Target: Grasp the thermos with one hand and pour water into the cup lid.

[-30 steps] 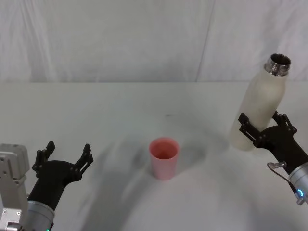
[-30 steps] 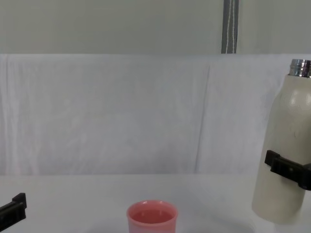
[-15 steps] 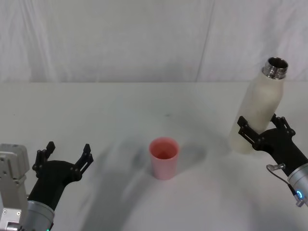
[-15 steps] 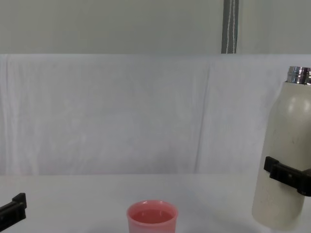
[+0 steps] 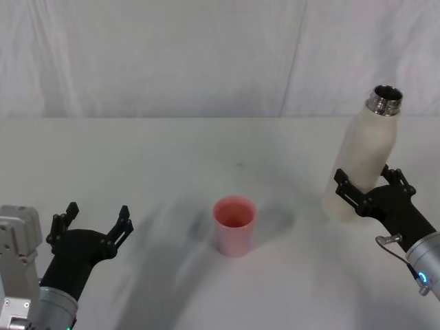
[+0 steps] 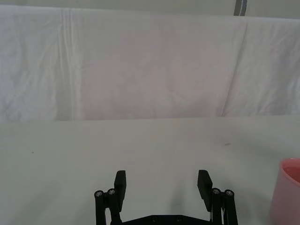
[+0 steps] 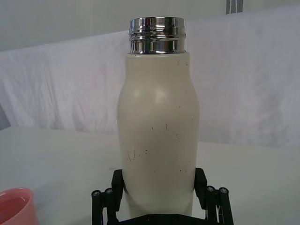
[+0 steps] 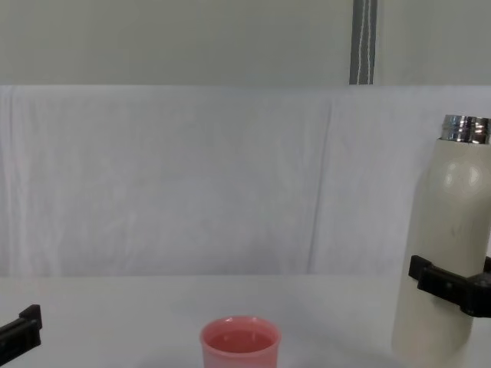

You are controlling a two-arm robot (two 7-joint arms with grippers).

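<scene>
The thermos (image 5: pixel 366 155), cream-white with an open steel neck, is held upright just above the right of the table. My right gripper (image 5: pixel 368 183) is shut on its lower body, a black finger pressed to each side, as the right wrist view shows on the thermos (image 7: pixel 158 140) and right gripper (image 7: pixel 159 180). The pink cup lid (image 5: pixel 234 224) stands upright at the table's middle, to the left of the thermos (image 8: pixel 447 230) and apart from it. My left gripper (image 5: pixel 96 218) is open and holds nothing near the front left, seen as the left gripper (image 6: pixel 162 180) with the cup lid (image 6: pixel 287 193) off to its side.
A white cloth covers the table (image 5: pixel 172 151) and hangs as a backdrop (image 5: pixel 172 55) behind it. Bare table lies between the cup lid and each gripper.
My right gripper has come down and shifted a little to the left with the thermos in it. The cup lid and the left arm have not moved.
</scene>
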